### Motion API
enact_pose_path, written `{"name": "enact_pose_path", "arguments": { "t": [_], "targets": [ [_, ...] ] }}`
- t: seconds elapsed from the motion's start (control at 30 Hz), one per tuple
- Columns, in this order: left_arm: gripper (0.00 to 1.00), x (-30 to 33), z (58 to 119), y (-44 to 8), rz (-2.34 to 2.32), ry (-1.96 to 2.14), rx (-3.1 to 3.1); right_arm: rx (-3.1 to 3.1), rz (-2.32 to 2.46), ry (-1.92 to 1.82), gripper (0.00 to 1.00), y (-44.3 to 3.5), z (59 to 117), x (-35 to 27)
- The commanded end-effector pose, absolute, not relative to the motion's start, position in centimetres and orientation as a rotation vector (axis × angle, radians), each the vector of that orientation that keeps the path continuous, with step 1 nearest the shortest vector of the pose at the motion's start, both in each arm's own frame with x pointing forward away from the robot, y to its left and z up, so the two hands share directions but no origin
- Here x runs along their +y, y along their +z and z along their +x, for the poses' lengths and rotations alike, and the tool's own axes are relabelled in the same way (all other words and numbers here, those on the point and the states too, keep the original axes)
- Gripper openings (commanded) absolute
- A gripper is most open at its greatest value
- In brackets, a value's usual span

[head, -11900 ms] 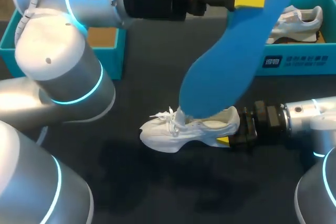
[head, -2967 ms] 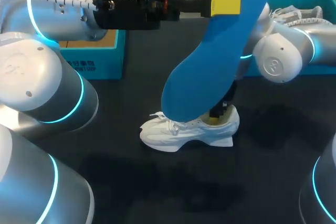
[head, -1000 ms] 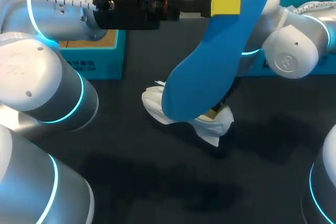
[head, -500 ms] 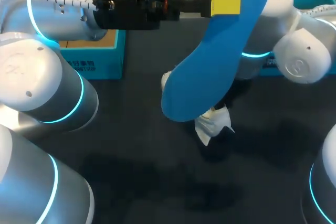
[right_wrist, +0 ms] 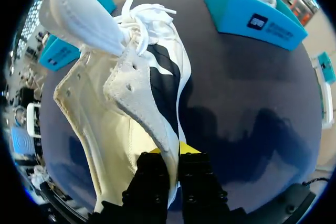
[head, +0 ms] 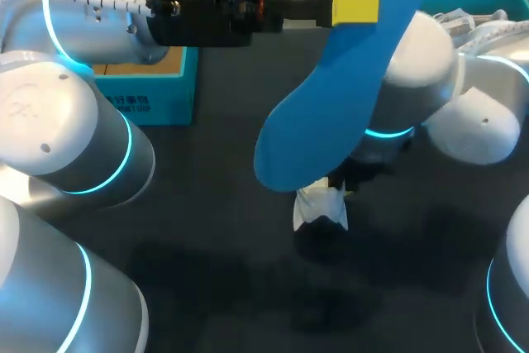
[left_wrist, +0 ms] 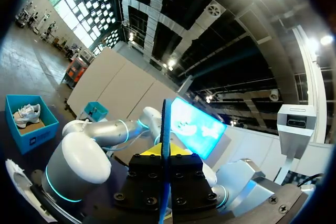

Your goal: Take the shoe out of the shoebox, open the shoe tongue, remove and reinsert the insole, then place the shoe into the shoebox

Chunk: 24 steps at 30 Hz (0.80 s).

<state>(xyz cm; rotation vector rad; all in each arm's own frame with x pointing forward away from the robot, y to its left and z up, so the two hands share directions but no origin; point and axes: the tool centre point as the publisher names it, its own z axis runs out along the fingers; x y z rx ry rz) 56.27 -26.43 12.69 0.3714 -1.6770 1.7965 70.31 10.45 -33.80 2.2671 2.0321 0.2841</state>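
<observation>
Between the 2 fingers of the right gripper (right_wrist: 167,157) sits the heel wall of the white shoe (right_wrist: 121,98), pinched from both sides, with 1 yellow tip showing just beside the fabric. Ahead of that gripper the shoe stretches away with its opening facing the wrist camera, and its raised tongue and loose laces lie at the far end. From the head view the shoe (head: 321,207) shows only as a small white shape hanging under the right arm (head: 430,97), with a shadow on the dark table (head: 207,270) beneath it. Whether it touches the table I cannot tell.

Clamped flat between the 2 fingers of the left gripper (head: 355,7) is the blue insole (head: 331,121), held near its upper end and slanting down, so its rounded lower end overlaps the shoe in the head view. Seen from the left wrist, it is a thin blue edge (left_wrist: 164,129) standing upright between the pads.

Well beyond the right gripper stands a teal shoebox (right_wrist: 252,14) holding a second shoe (head: 463,18). Under the left arm (head: 74,121) stands another teal box (head: 178,88).
</observation>
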Motion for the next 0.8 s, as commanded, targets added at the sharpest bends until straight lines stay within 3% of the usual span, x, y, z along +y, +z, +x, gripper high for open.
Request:
{"name": "enact_pose_path", "arguments": {
  "t": [0.03, 0.8],
  "targets": [
    [0.0, -26.4, 56.2, 12.7, 0.374, 1.794, -1.681, 2.002, 2.3, 0.26, 0.0, -35.3, 70.5, 11.5],
    [0.0, -26.4, 56.2, 12.7, 0.374, 1.794, -1.681, 2.103, 2.277, 0.225, 0.0, -37.3, 69.4, 13.6]
  ]
}}
